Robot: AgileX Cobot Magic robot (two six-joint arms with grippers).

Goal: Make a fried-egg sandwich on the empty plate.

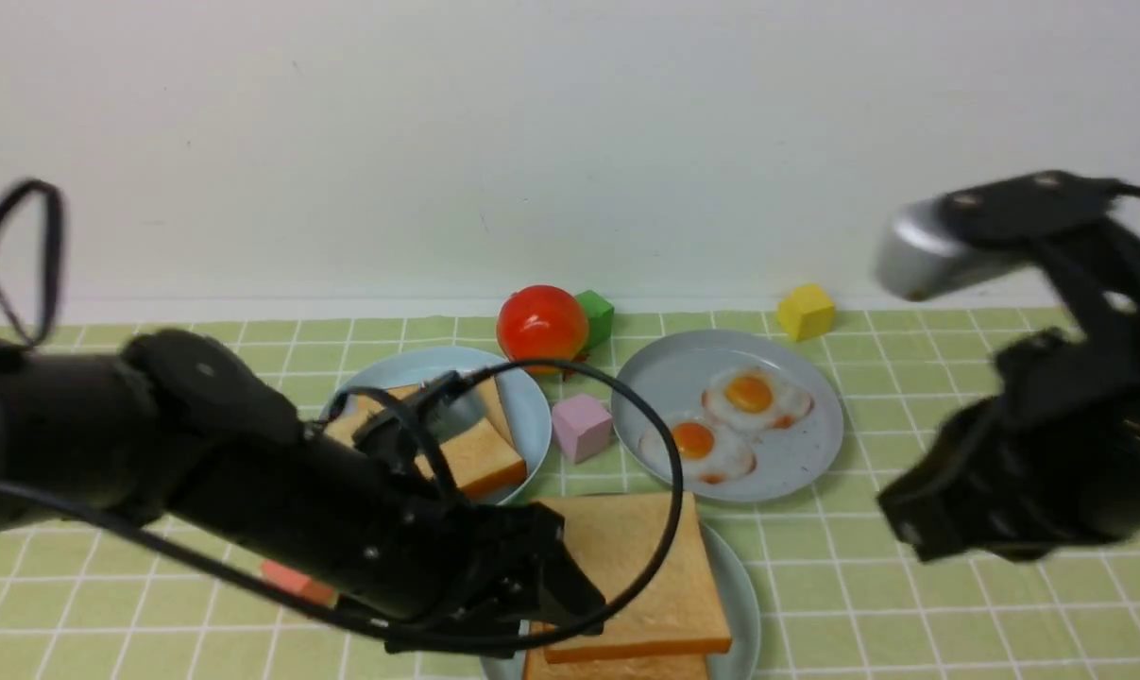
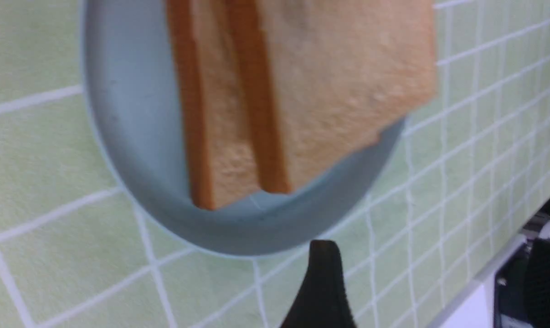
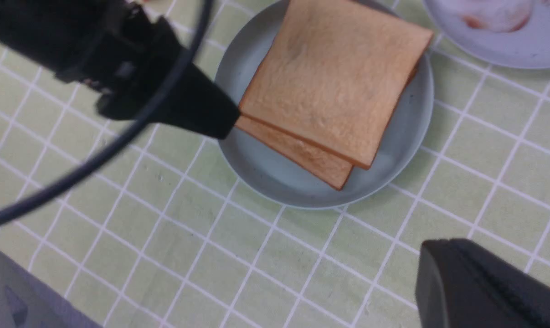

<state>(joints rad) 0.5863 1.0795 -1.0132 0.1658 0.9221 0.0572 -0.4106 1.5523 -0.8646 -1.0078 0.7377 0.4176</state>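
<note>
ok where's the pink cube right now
In the front view the pink cube sits between the toast plate on its left and the egg plate on its right, just in front of the tomato.

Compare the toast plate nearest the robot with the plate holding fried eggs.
The near plate carries two stacked toast slices, slightly offset; the egg plate carries two fried eggs side by side. Toast covers most of the near plate; the egg plate shows much bare surface. The left arm hides part of the near plate; its cable crosses the left part of the egg plate. Both are round, pale and shallow-rimmed, on the green checked cloth.
</note>
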